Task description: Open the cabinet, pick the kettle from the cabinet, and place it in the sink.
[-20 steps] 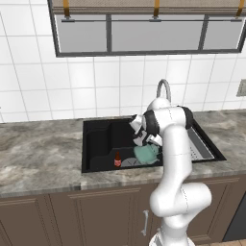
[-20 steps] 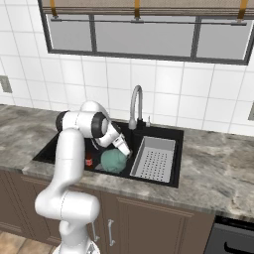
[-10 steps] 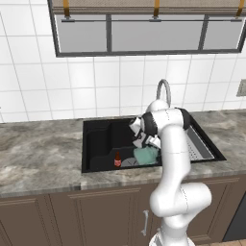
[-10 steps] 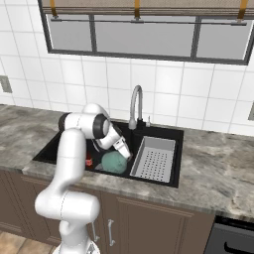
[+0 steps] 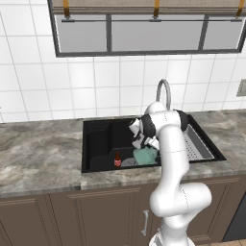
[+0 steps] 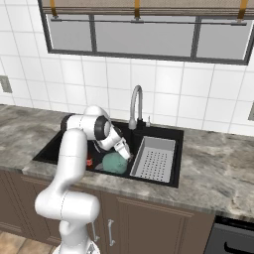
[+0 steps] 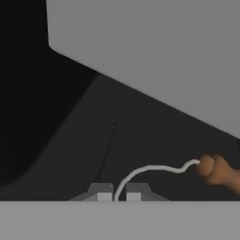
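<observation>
Grey stone counter [image 5: 43,158], black sink [image 5: 98,141] under faucet [image 6: 135,104]. Green kettle [image 6: 115,162] inside sink, beside drain tray [image 6: 156,158]. Gripper [image 7: 118,193] pinched tight on thin kettle handle [image 7: 154,168]. Small red bottle [image 5: 117,159] close by.

Kettle [image 5: 145,155] half behind arm

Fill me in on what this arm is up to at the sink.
The white arm has reached down into the black sink and its hand is shut on the thin wire handle of the teal kettle. The kettle sits low in the basin, next to a small red bottle and left of the grey perforated tray. The hand has not let go yet.
</observation>
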